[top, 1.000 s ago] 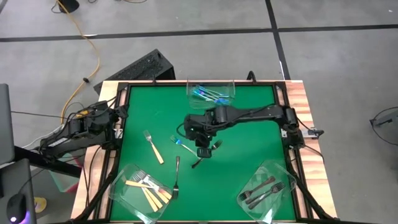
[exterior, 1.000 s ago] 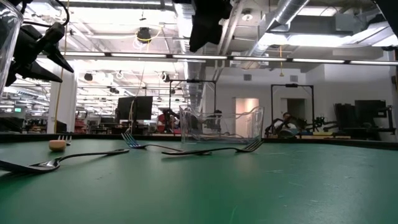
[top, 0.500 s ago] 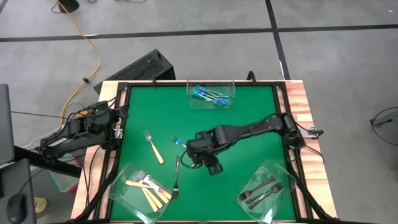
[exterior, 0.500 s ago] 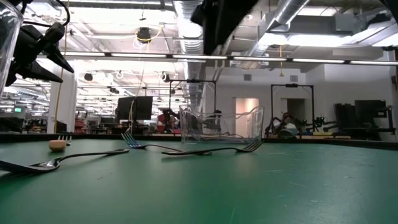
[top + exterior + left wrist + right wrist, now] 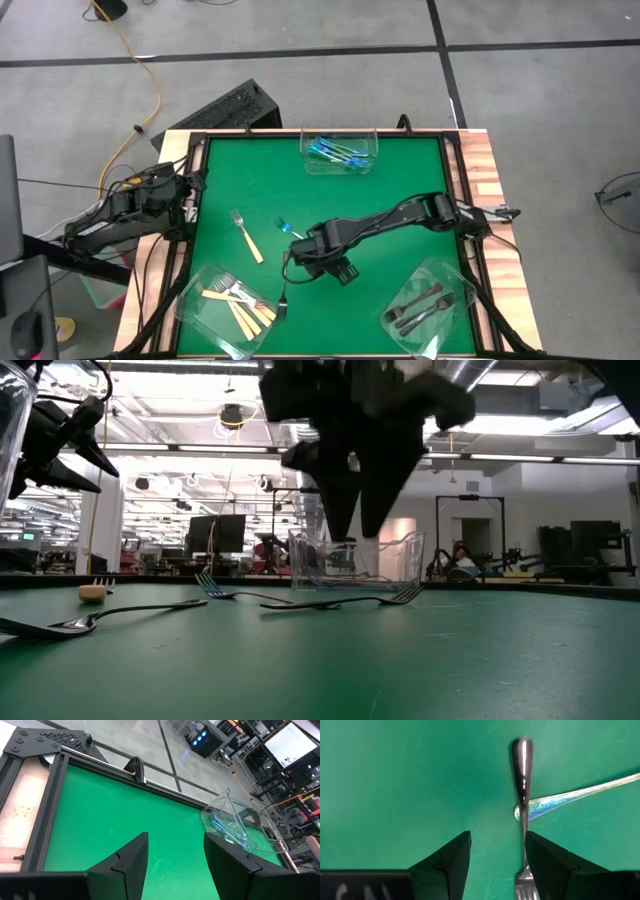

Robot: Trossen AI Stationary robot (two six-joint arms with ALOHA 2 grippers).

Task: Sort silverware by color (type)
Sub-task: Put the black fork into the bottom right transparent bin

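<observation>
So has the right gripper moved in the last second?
Yes. In the high view the right gripper has shifted away from the tub of blue forks toward the near edge, and hangs open over the dark fork.

3 tubs (image 5: 340, 152) ring the mat (image 5: 240, 180); loose forks (image 5: 246, 236) lie between.

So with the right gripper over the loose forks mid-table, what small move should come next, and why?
Probably shift the right gripper sideways to centre on the dark grey fork, then lower. Its jaws are open, but the fork lies in line with one finger, not the gap, and a blue-handled fork touches it.
</observation>
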